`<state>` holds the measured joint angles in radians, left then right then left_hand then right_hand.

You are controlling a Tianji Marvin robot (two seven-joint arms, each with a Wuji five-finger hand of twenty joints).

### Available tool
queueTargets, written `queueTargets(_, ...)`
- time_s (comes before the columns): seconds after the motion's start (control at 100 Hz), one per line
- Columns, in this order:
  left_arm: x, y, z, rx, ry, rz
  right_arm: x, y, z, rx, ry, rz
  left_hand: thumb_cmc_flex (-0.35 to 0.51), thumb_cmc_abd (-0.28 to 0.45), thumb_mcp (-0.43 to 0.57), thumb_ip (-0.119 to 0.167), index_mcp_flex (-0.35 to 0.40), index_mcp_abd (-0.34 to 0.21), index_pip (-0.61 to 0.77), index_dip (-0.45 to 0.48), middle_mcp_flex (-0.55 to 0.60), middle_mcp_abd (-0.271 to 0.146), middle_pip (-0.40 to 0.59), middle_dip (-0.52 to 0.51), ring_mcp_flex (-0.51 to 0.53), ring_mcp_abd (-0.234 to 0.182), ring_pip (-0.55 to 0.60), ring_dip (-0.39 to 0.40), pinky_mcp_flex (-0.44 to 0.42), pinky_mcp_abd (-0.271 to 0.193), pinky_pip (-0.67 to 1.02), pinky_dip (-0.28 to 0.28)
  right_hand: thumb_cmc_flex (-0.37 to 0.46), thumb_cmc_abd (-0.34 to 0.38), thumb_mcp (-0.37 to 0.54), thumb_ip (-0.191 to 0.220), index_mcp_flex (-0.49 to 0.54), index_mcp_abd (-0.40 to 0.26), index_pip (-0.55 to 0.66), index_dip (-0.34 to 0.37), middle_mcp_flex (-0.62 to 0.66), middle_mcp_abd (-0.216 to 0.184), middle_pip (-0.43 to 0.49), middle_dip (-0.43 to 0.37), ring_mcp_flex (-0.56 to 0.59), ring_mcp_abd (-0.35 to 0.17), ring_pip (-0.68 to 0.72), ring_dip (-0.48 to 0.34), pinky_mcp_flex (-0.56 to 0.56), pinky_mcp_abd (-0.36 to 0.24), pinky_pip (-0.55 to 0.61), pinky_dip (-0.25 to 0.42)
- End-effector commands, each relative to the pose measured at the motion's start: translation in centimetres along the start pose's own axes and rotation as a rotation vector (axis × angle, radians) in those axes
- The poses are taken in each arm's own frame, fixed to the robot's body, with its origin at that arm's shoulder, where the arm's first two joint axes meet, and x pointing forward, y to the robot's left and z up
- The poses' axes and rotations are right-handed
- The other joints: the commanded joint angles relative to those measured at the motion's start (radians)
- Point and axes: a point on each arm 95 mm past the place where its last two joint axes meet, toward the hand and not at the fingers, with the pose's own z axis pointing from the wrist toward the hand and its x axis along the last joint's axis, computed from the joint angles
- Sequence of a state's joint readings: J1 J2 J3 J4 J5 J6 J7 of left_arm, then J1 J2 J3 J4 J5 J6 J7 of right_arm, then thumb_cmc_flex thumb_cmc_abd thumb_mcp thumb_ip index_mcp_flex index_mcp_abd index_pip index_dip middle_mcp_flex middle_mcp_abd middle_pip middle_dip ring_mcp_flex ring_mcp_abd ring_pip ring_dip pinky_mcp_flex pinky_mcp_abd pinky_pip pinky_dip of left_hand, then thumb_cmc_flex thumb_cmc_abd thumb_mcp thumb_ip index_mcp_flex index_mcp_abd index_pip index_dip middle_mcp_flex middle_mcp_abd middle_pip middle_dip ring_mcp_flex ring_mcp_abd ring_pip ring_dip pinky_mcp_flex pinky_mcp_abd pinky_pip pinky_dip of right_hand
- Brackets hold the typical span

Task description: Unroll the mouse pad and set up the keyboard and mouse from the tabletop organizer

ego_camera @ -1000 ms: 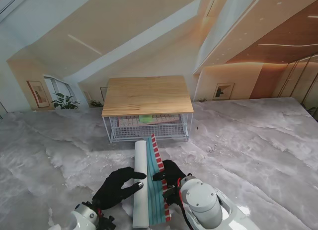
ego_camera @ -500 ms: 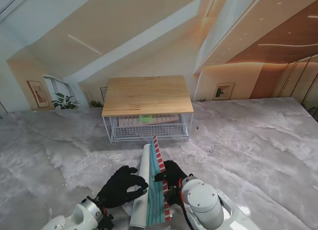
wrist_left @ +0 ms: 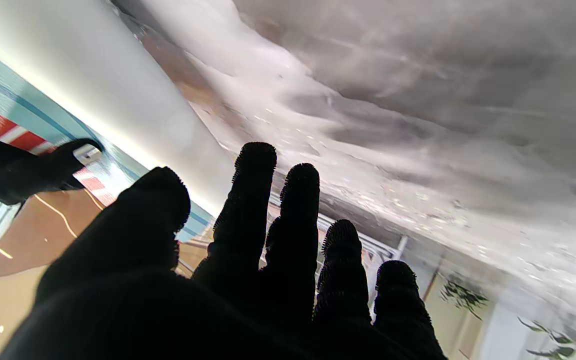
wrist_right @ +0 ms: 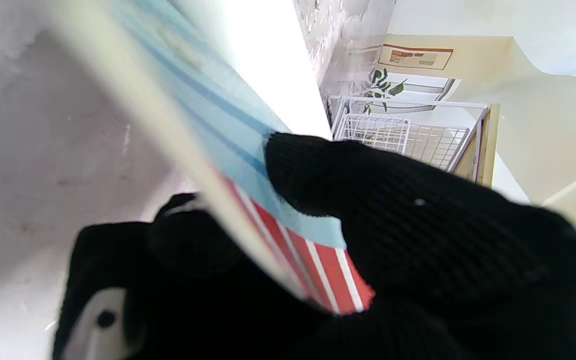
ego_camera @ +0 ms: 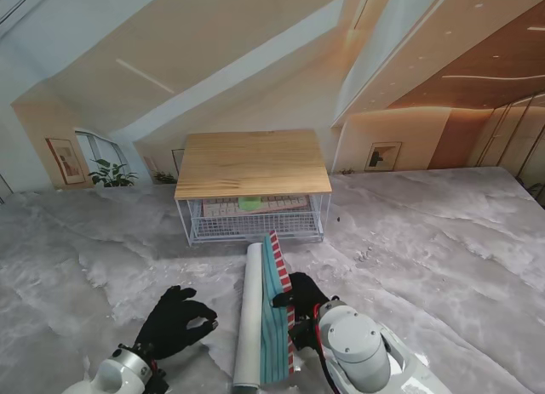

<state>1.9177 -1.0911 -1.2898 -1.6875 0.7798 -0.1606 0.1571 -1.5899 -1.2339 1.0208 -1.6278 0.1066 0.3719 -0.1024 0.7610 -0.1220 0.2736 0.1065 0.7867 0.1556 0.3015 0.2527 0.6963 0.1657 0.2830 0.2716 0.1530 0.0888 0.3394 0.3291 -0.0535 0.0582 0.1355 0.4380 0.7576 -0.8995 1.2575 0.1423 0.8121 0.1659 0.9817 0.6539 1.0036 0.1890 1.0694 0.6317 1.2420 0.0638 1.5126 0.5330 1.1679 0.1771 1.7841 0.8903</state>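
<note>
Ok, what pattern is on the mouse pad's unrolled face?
Teal-blue with darker lines and a red-and-white striped edge on the mouse pad; clearest in the right wrist view.

The stand view is bright and even, with soft shadows and strong bending of straight lines toward the edges. In the right wrist view the mouse pad point(wrist_right: 248, 75) is partly overexposed to pure white and blurred, being very near. In the left wrist view the left hand point(wrist_left: 248, 280) is dark, without detail.
</note>
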Motion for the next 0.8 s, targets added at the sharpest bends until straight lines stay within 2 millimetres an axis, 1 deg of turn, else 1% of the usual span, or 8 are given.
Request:
queueTargets(0.0,-0.1,0.1,-0.2,0.007,-0.003,-0.015,0.1,0.0,-0.3,0.011,0.003,-0.009,-0.021,0.015,0.014,0.023,0.012,0.005,0.000,0.010,0.002,0.008,-0.005,0.002,-0.036,-0.040,-0.012,-0.006,-0.001,-0.031,-0.026,0.009,0.059,0.006,0.123,0.096,0.095,-0.108,0.070,0.038,0.062,0.111,0.060,0.018,0.072,-0.155,0.087,-0.007,0.034,-0.238,0.233,-0.009)
queueTargets(0.14,0.4,-0.9,0.2,0.080,0.063,-0.039,0.0,0.6,-0.4,0.011,-0.005,-0.022,-0.026,0.017,0.017,0.023,-0.003,-0.003,-0.006,0.009,-0.014,-0.009,0.000,0.005,-0.034,-0.046,-0.012,-0.005,0.000,-0.030,-0.020,0.018,0.058,0.008,0.122,0.100,0.095,-0.109,0.070,0.039,0.062,0.111,0.059,0.018,0.072,-0.154,0.088,-0.006,0.034,-0.238,0.234,-0.009)
queueTargets(0.26,1.6,-1.6,0.9,0.127,0.167,-0.073,0.0,0.9,-0.5,0.016,-0.013,-0.030,-0.048,0.010,0.049,0.016,-0.003,-0.012,0.017,0.011,-0.011,-0.013,0.017,0.007,-0.021,-0.042,0.012,0.006,-0.005,-0.017,0.047,0.089,0.057,0.009,0.121,0.103,0.094,-0.108,0.069,0.040,0.061,0.111,0.059,0.019,0.072,-0.153,0.089,-0.006,0.035,-0.237,0.235,-0.009)
queueTargets(0.36,2.8,-1.8,1.5,0.122,0.248,-0.095,0.0,0.9,-0.5,0.019,-0.017,-0.031,-0.064,0.013,0.065,0.009,-0.001,-0.017,0.039,0.011,0.001,-0.016,0.024,0.007,0.004,-0.034,0.027,0.009,0.007,-0.001,0.126,0.114,0.057,0.010,0.119,0.105,0.093,-0.108,0.068,0.042,0.059,0.111,0.060,0.020,0.072,-0.151,0.090,-0.006,0.035,-0.236,0.236,-0.010)
queueTargets(0.4,3.3,-1.7,1.6,0.112,0.273,-0.105,0.0,1.0,-0.5,0.019,-0.017,-0.031,-0.068,0.015,0.066,0.008,0.000,-0.018,0.041,0.011,0.004,-0.017,0.026,0.008,0.011,-0.030,0.029,0.010,0.014,0.002,0.139,0.114,0.057,0.011,0.119,0.105,0.094,-0.108,0.068,0.042,0.059,0.112,0.060,0.021,0.072,-0.151,0.090,-0.006,0.035,-0.235,0.236,-0.010)
queueTargets(0.44,3.7,-1.6,1.8,0.100,0.294,-0.117,0.0,0.9,-0.5,0.019,-0.017,-0.031,-0.074,0.016,0.072,0.004,-0.004,-0.020,0.054,0.012,0.010,-0.013,0.027,0.007,0.020,-0.025,0.035,0.011,0.011,0.005,0.187,0.093,0.057,0.011,0.119,0.105,0.093,-0.107,0.067,0.042,0.058,0.112,0.060,0.021,0.072,-0.151,0.090,-0.006,0.035,-0.235,0.236,-0.010)
queueTargets(0.58,5.0,-1.1,2.6,0.056,0.342,-0.155,0.0,0.9,-0.5,0.022,-0.017,-0.032,-0.079,0.017,0.075,0.002,-0.002,-0.020,0.058,0.010,0.015,-0.015,0.025,0.006,0.031,-0.024,0.038,0.011,0.019,0.008,0.208,0.070,0.057,0.011,0.118,0.107,0.093,-0.108,0.068,0.044,0.058,0.113,0.060,0.022,0.072,-0.150,0.091,-0.006,0.035,-0.235,0.237,-0.011)
queueTargets(0.79,6.0,-0.1,3.6,-0.016,0.374,-0.180,0.0,0.7,-0.4,0.028,-0.017,-0.031,-0.086,0.019,0.080,0.000,-0.005,-0.023,0.062,0.008,0.014,-0.019,0.023,0.005,0.032,-0.032,0.035,0.009,0.016,0.004,0.227,0.038,0.057,0.012,0.117,0.110,0.093,-0.109,0.067,0.046,0.058,0.112,0.060,0.023,0.072,-0.150,0.092,-0.006,0.035,-0.234,0.238,-0.012)
